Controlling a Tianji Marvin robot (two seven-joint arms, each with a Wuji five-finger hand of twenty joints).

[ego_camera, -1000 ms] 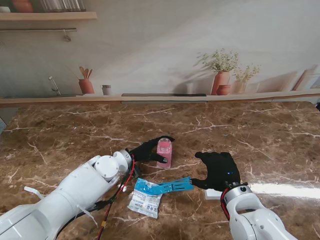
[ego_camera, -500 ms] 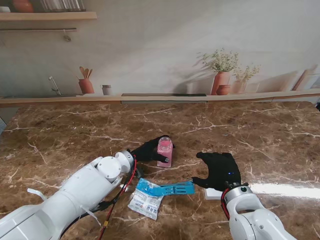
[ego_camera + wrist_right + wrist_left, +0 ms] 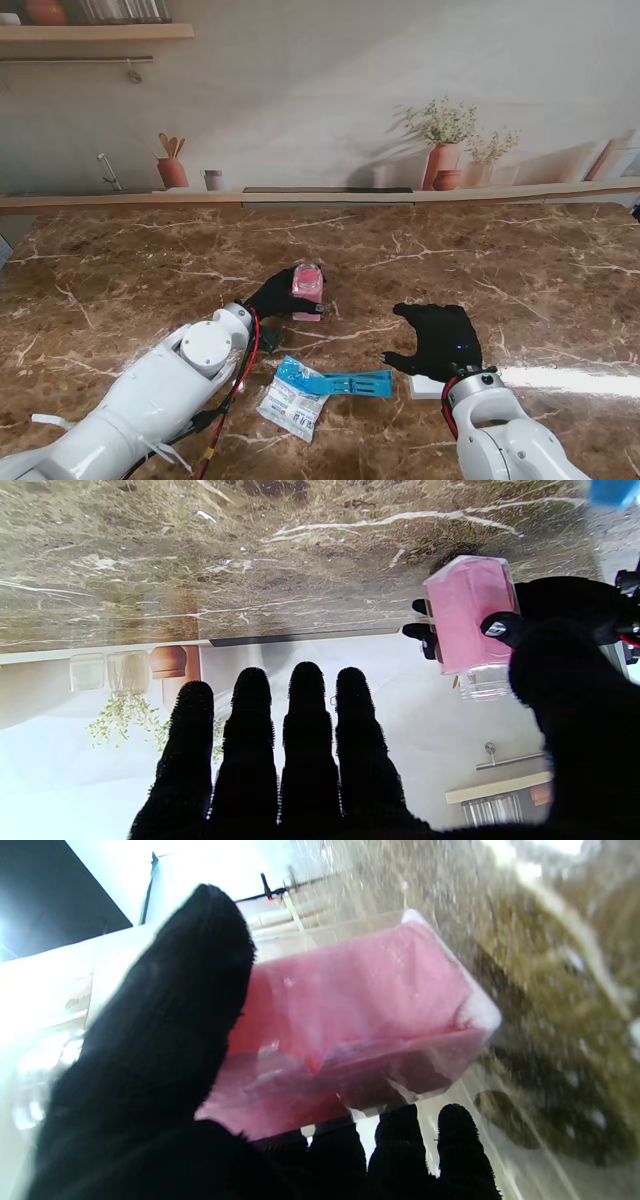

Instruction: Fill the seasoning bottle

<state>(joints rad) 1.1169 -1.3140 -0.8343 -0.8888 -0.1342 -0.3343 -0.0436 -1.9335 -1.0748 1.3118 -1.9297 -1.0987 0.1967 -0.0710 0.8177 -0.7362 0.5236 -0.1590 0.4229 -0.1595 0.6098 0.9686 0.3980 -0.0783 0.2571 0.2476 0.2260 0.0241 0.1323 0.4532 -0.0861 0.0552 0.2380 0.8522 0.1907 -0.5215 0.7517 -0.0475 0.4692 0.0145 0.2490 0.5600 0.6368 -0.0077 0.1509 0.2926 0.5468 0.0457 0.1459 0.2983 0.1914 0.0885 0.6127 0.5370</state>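
A clear square seasoning bottle (image 3: 306, 284) filled with pink powder is lifted off the marble table (image 3: 520, 280), and my left hand (image 3: 277, 296), in a black glove, is closing on it. The left wrist view shows the bottle (image 3: 360, 1025) close up, between the thumb and the fingers (image 3: 400, 1140). It also appears in the right wrist view as the pink bottle (image 3: 470, 615). My right hand (image 3: 440, 340) lies flat and open over the table, fingers (image 3: 305, 740) spread, holding nothing. A blue-and-white seasoning packet (image 3: 315, 388) lies nearer to me between the arms.
A small white block (image 3: 425, 387) lies by my right wrist. A low ledge (image 3: 320, 196) runs along the far table edge in front of a printed kitchen backdrop.
My left hand has raised the pink bottle off the table and carried it farther from me and slightly left. The right hand and the packet have stayed in place.
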